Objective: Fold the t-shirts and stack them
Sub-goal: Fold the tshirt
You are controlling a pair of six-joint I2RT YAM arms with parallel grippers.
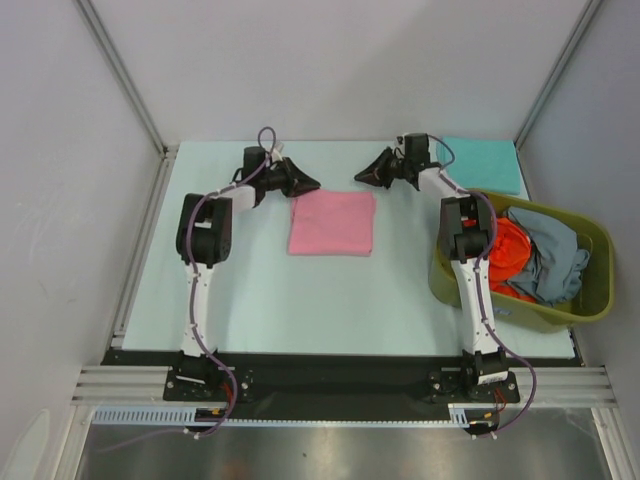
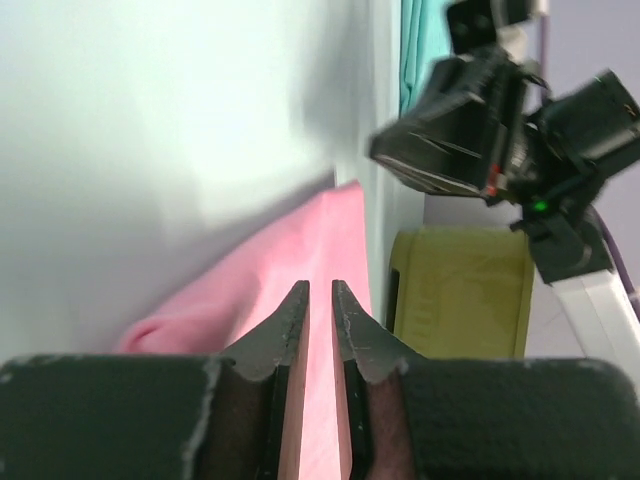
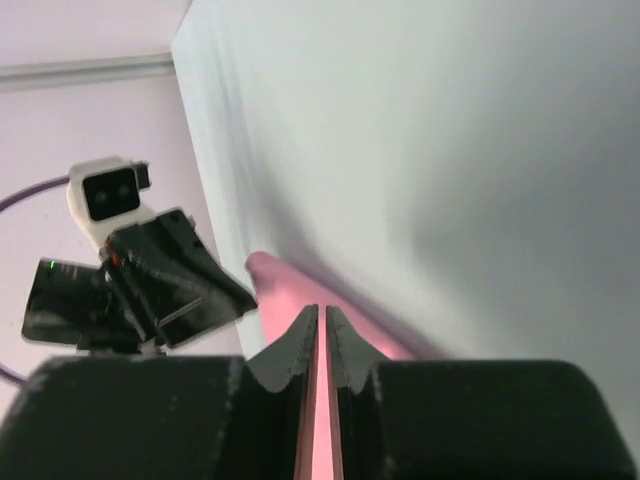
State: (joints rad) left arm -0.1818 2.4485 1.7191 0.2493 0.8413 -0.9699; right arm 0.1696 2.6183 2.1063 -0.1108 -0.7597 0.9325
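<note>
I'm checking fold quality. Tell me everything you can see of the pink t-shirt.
The pink t-shirt is soft plain cloth, folded into a neat near-square rectangle, lying flat on the pale table, mid-far. No sleeves or collar show. Its far corners lie by the left gripper and right gripper, both nearly shut; whether they touch it cannot be told.

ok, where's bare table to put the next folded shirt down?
Best: bare table nearer than the pink shirt, between left arm and right arm. Crowded: far edge, with left gripper, right gripper and teal shirt; basket takes the right side.
</note>
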